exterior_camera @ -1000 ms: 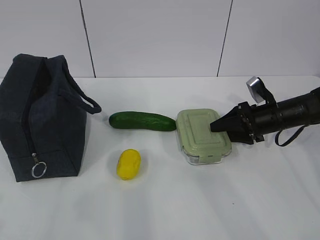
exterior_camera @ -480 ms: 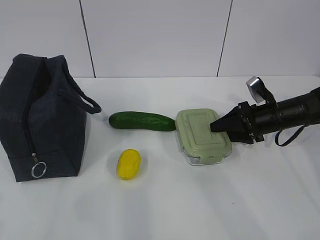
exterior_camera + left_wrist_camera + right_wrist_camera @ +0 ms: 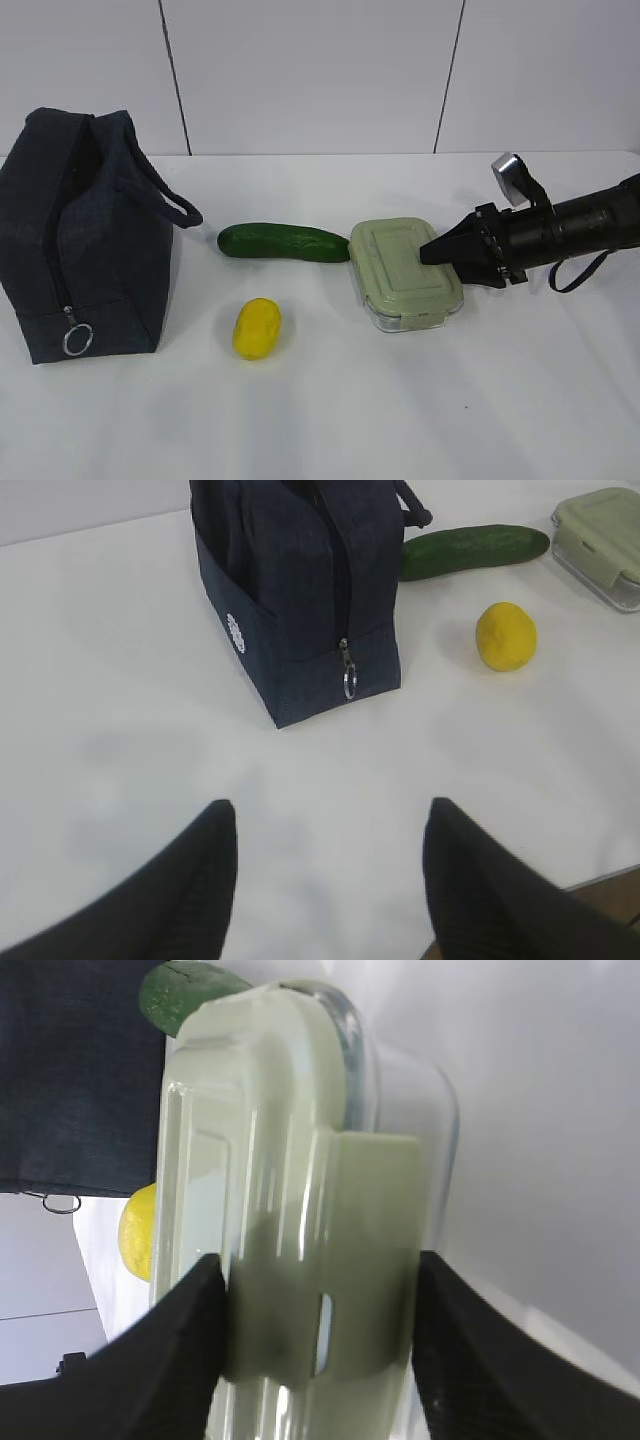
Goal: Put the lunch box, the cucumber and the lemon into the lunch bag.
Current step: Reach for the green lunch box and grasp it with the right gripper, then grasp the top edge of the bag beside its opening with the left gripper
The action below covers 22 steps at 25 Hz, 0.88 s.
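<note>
While the white table (image 3: pixel 330 420) is taking up most of the scene, the biggest thing sitting on it is the boxy dark navy fabric lunch bag (image 3: pixel 85 240), standing upright at the far left of the exterior view with a loop handle drooping off its right side and a metal ring pull (image 3: pixel 77 340) dangling at the bottom of its zipper. From the left wrist view you're also getting its little round white logo (image 3: pixel 235 633) on the side panel.

Next down in size, the right arm is reaching in from the right edge, and its black right gripper (image 3: pixel 318 1360) is sitting with one finger on each side of the near end of the rectangular clear glass lunch box with the pale sage-green snap-lock lid (image 3: pixel 405 271). The fingers are pressing right up against the lid's end clip, so it's looking like a grip, and the box is resting flat on the table right of centre.

The long smooth dark green cucumber (image 3: pixel 284 242) is lying flat between bag and box, its right tip just beside the box's left edge. The small oval bright yellow lemon (image 3: pixel 257 328) is sitting in front of the cucumber, apart from everything.

The left gripper (image 3: pixel 330 865) is hanging back over bare table, fingers spread wide apart, holding nothing, well short of the bag.
</note>
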Each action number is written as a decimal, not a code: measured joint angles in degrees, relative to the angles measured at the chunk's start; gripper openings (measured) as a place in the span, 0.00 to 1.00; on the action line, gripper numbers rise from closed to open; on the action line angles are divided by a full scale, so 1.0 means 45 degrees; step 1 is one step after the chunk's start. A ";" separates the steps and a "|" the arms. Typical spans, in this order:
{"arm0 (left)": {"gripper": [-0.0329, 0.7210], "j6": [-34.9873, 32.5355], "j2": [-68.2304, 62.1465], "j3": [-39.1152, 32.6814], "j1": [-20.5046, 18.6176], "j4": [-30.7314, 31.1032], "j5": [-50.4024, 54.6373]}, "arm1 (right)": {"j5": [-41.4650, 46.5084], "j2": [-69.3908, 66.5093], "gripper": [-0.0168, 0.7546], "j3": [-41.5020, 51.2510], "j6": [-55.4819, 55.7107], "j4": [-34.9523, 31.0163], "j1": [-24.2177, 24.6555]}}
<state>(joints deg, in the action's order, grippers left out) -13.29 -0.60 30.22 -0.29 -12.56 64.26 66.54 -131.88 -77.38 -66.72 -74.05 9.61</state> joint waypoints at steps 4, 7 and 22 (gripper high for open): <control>0.62 0.0000 0.0000 0.0000 0.0000 0.0000 0.0000 | 0.0000 0.0000 0.55 0.0000 0.0000 -0.0023 0.0000; 0.62 0.0000 0.0000 0.0000 0.0000 0.0000 0.0000 | 0.0026 0.0000 0.53 0.0000 0.0000 -0.0023 0.0000; 0.62 0.0000 0.0000 0.0000 0.0000 0.0000 0.0000 | 0.0026 0.0000 0.52 0.0000 0.0050 -0.0023 0.0000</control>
<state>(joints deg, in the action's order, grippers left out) -13.29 -0.60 30.22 -0.29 -12.56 64.26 66.66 -131.88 -77.38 -66.49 -74.16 9.61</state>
